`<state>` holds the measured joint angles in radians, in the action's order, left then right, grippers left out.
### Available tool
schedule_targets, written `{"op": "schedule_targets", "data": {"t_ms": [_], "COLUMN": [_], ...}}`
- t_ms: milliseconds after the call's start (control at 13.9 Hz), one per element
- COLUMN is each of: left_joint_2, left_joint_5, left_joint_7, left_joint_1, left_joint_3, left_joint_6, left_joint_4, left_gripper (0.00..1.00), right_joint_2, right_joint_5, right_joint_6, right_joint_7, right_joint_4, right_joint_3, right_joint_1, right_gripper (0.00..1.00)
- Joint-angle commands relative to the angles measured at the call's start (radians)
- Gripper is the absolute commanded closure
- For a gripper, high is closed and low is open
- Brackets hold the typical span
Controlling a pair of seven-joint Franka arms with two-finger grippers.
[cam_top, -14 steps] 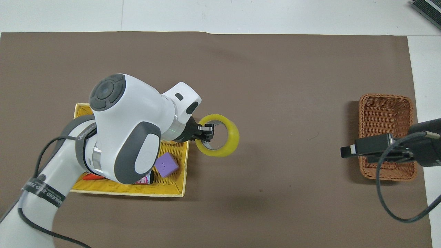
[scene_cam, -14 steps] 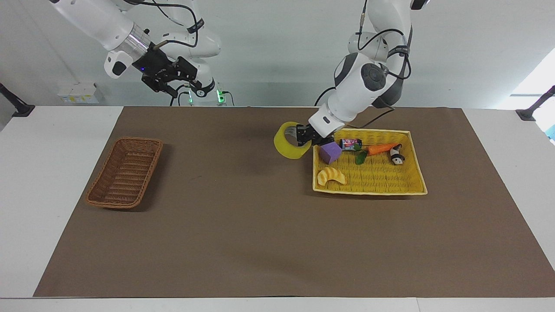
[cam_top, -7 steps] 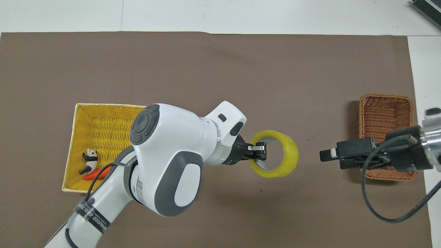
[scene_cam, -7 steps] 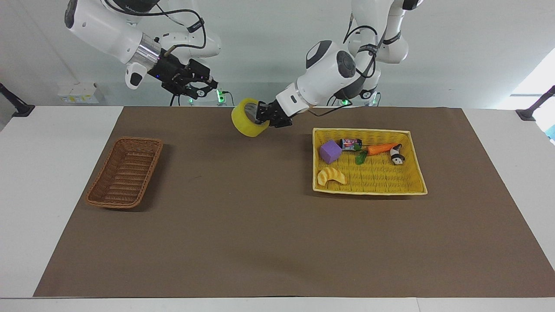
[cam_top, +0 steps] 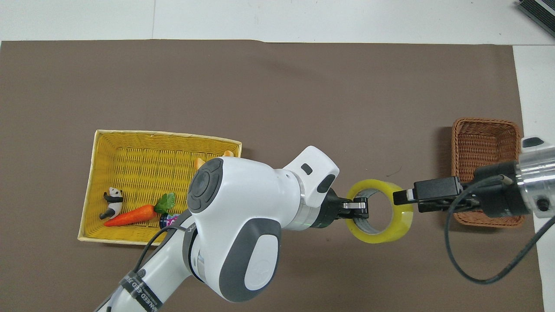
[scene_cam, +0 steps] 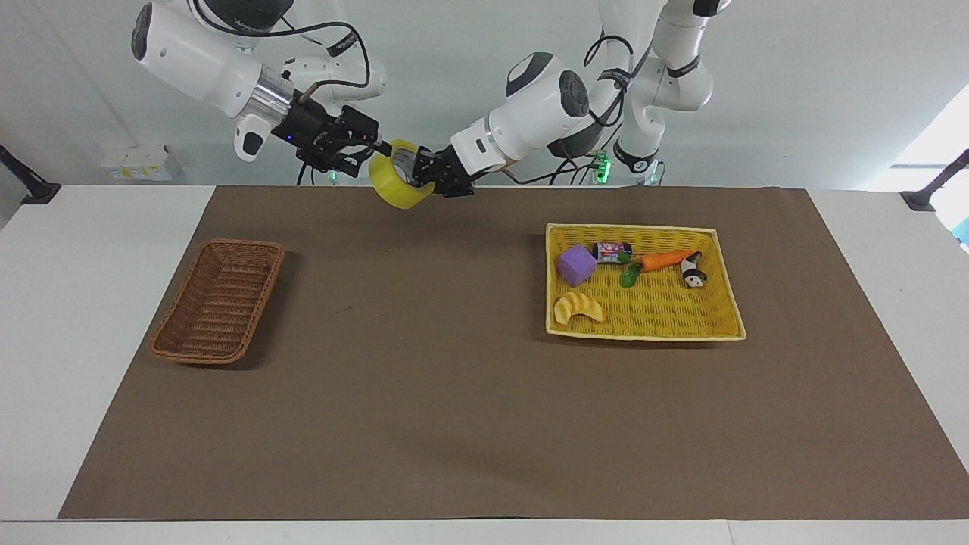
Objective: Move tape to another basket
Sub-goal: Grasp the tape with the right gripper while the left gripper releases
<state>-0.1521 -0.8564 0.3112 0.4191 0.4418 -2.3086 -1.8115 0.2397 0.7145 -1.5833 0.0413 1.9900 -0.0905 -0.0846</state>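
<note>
The yellow tape roll (scene_cam: 397, 189) hangs in the air over the brown mat, between the two containers. My left gripper (scene_cam: 424, 172) is shut on the roll's rim, one finger inside the ring; it also shows in the overhead view (cam_top: 359, 209) with the tape (cam_top: 381, 232). My right gripper (scene_cam: 371, 147) is open, its tips at the roll's rim on the side away from the left gripper; it shows in the overhead view (cam_top: 401, 197). The dark brown wicker basket (scene_cam: 219, 299) stands empty at the right arm's end, also in the overhead view (cam_top: 485, 143).
A bright yellow woven tray (scene_cam: 643, 333) at the left arm's end holds a purple cube (scene_cam: 577, 265), a croissant toy (scene_cam: 578, 308), a carrot (scene_cam: 666, 260), a panda figure (scene_cam: 691, 271) and a small can (scene_cam: 612, 250). A brown mat (scene_cam: 454, 393) covers the table.
My left gripper has carried the tape up from beside the yellow tray toward the right arm's end. My right gripper has moved in to meet it at the roll's rim.
</note>
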Motion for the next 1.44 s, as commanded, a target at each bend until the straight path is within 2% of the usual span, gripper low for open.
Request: {"op": "schedule_targets", "data": {"t_ms": [0,359,431,502,574,861,933,1005,1364], "left_joint_2": [0.029,0.036,0.040,0.042,0.042,0.043,0.043,0.049,0.124], "left_joint_5": [-0.047,-0.081,-0.082,-0.082,-0.085,-0.110,-0.110,-0.110,-0.112], "left_joint_7": [-0.001,0.003,0.005,0.006,0.009,0.045,0.060,0.083,0.184], "left_joint_1": [0.006,0.035,0.046,0.052,0.055,0.087,0.086,0.083,0.061], "left_joint_3": [0.020,0.041,0.041,0.041,0.044,0.052,0.052,0.051,0.046], "left_joint_6": [-0.044,-0.125,-0.143,-0.146,-0.150,-0.219,-0.209,-0.203,-0.201], "left_joint_4": [-0.020,-0.028,-0.031,-0.032,-0.032,-0.032,-0.034,-0.038,-0.066], "left_gripper": [1.00,1.00,1.00,1.00,1.00,1.00,0.74,0.01,0.00], "right_joint_2": [0.036,0.041,0.041,0.041,0.041,0.041,0.041,0.041,0.041], "right_joint_5": [0.010,-0.009,-0.018,-0.023,-0.027,-0.044,-0.044,-0.044,-0.053], "right_joint_6": [-0.011,-0.009,-0.007,0.000,0.025,0.046,0.046,0.046,0.054], "right_joint_7": [-0.034,-0.061,-0.081,-0.072,-0.049,-0.034,-0.034,-0.034,-0.034], "right_joint_4": [0.044,0.047,0.047,0.046,0.046,0.044,0.044,0.044,0.044], "right_joint_3": [0.002,0.002,0.003,0.002,0.002,0.002,0.002,0.002,0.002], "right_joint_1": [0.013,0.014,0.014,0.014,0.014,0.028,0.028,0.028,0.028], "right_gripper": [0.00,0.00,0.27,0.89,1.00,1.00,1.00,1.00,1.00]}}
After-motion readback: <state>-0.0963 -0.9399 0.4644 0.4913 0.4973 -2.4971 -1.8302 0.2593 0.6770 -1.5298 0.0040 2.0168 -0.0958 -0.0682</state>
